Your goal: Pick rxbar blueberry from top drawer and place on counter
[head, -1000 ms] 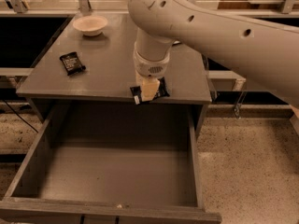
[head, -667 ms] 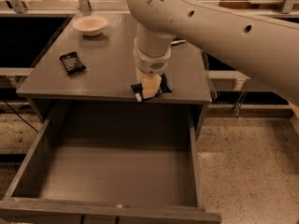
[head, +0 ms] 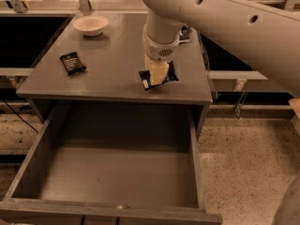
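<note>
— Grey drawer floor nearest us: is the bar in there?

— No. The top drawer point(head: 117, 172) stands pulled out below the front edge of the desk point(head: 112, 74), and nothing dark lies on its floor. The rxbar blueberry point(head: 170, 73) is up in my claw point(head: 158, 73).

— Where is the claw?

— Over the desk, right of its middle and a little behind the front edge, pointing down from my arm point(head: 225, 18). It is clamped across the bar's middle, with dark wrapper sticking out on both sides (white print at the left end).

— What changed just now?

— A second ago I held the bar right at the front edge. Now it is a little farther in and to the right, with desk under all of it.

— Meaning?

— I judge the carry done; what remains is setting down and letting go. Whether the bar already touches the surface, I cannot tell.

— Anything nearby?

— The black packet point(head: 72, 63) lies well apart on the left, and the white bowl point(head: 91, 25) farther back; neither has moved.
</note>
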Robot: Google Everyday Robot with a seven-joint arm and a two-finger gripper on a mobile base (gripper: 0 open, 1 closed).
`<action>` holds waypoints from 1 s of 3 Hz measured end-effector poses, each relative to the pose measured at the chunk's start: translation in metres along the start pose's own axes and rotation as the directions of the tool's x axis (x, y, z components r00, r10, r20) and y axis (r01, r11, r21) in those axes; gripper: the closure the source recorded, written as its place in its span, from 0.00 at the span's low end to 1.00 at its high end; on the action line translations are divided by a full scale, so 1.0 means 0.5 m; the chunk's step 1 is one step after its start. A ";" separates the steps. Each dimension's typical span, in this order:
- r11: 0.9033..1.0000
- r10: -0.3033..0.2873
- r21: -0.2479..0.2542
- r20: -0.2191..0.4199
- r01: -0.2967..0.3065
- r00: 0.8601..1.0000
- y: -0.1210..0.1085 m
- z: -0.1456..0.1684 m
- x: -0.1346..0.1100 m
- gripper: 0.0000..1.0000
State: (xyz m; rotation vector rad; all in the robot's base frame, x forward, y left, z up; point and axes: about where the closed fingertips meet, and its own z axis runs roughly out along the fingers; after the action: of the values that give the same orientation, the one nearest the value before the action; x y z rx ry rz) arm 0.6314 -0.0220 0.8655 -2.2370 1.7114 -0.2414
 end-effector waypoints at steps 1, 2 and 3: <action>1.000 -0.004 -0.006 0.016 0.004 1.000 0.000 0.008 -0.004 1.00; 1.000 -0.016 -0.014 0.034 0.017 0.999 0.002 0.029 -0.021 1.00; 0.999 -0.027 -0.017 0.042 0.028 0.999 0.005 0.044 -0.034 1.00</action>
State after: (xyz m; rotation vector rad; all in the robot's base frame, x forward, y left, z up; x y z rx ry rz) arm 0.6314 -0.0032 0.8451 -2.2635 1.6689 -0.1851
